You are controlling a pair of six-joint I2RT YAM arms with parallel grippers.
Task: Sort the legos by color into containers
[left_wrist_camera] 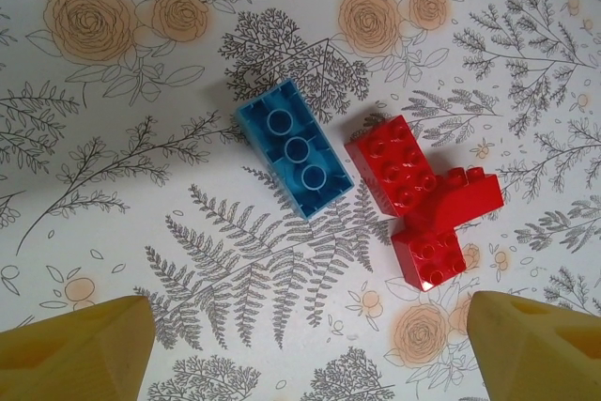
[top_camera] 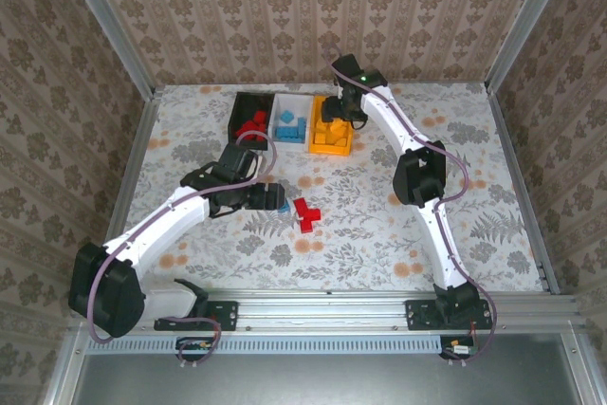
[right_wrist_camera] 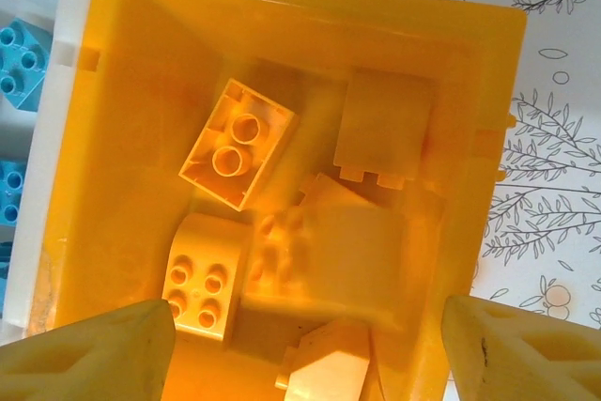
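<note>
Step in hand: pick of loose legos, approx. last ones on table (left_wrist_camera: 113,138). Over them left gripper (left_wrist_camera: 305,316), jaws apart, nothing between. Ahead of it blue brick (left_wrist_camera: 296,149), just beside it red bricks (left_wrist_camera: 424,199). Next move needs: descend, straddle blue brick w/o pushing red.

Above orange bin (right_wrist_camera: 474,129) right gripper (right_wrist_camera: 305,326), jaws apart, empty.

Bins in row: black bin (top_camera: 248,100) w/ red, white bin (top_camera: 302,101) w/ blue, orange bin w/ orange bricks (right_wrist_camera: 235,143), maybe five, view blurred.

top: high, whole table (top_camera: 379,225) | wrists: close, downward; right over orange bin (right_wrist_camera: 122,138)
</note>
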